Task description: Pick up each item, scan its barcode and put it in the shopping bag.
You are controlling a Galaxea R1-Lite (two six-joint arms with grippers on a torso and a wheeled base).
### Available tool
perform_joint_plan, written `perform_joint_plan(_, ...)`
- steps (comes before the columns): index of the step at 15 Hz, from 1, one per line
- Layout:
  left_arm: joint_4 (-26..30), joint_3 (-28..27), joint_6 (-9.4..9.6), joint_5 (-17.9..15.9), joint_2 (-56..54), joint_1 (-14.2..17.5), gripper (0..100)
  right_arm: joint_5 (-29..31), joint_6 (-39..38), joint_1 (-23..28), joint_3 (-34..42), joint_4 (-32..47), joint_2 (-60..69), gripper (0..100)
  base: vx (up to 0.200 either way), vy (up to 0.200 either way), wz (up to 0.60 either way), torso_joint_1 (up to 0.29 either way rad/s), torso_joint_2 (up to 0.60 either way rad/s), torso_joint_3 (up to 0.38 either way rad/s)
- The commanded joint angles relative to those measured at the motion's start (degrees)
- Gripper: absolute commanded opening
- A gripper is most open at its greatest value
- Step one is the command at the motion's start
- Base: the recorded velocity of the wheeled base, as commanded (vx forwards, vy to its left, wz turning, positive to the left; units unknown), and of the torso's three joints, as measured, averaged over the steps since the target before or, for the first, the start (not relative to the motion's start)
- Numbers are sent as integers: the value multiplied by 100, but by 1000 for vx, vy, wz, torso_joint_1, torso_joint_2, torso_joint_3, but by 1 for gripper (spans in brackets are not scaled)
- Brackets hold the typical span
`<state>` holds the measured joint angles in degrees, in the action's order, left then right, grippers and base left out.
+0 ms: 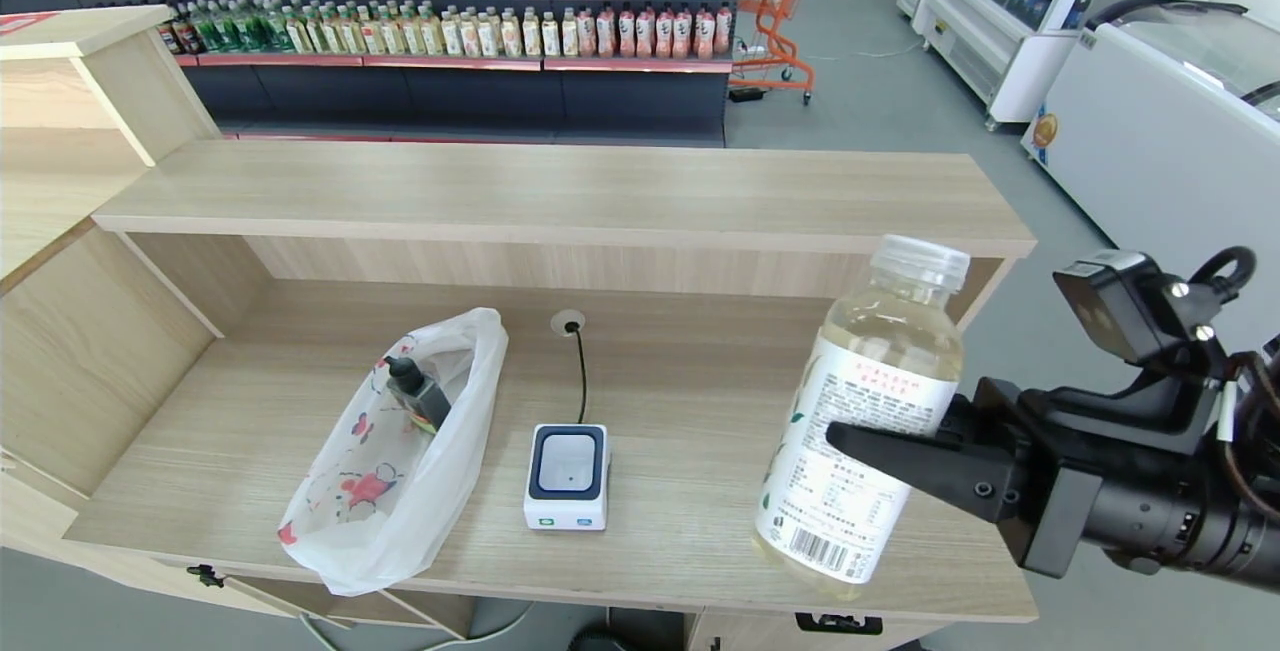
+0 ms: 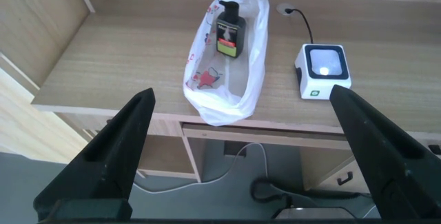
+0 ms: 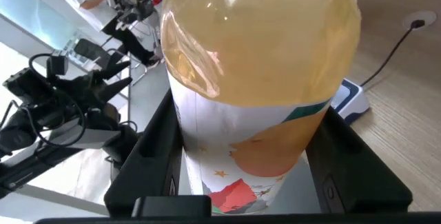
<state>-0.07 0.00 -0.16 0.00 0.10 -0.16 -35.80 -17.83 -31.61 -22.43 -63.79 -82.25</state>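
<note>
My right gripper (image 1: pixel 905 451) is shut on a clear bottle of pale yellow drink (image 1: pixel 866 411) with a white label, held upright above the counter's right part; its barcode faces the front. The same bottle (image 3: pixel 258 93) sits between the black fingers (image 3: pixel 148 162) in the right wrist view. The white barcode scanner (image 1: pixel 567 476) with a pale, dark-framed window lies at the counter's middle, left of the bottle. A white flowered shopping bag (image 1: pixel 395 451) lies open further left, with a dark pump bottle (image 1: pixel 415 396) inside. My left gripper (image 2: pixel 241 155) hangs open in front of the counter, facing the bag (image 2: pixel 227 58) and scanner (image 2: pixel 322 69).
The scanner's black cable (image 1: pixel 581 371) runs to a hole at the back of the wooden counter (image 1: pixel 680 371). A raised shelf (image 1: pixel 560 191) spans the counter's back, with a side wall at the left. Drink shelves, a trolley and freezers stand beyond.
</note>
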Motion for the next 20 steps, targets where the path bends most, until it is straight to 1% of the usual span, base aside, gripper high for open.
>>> perform_joint_plan(1,-1,0,-2,0,-1,-2,100,302,43,-276,19,42,7,0,0,0,0,0,0,0)
perform_joint_plan(20,-1,0,-2,0,-1,-2,100,364,219,-267,28,-19,-98,0,0,0,0,0,0,0)
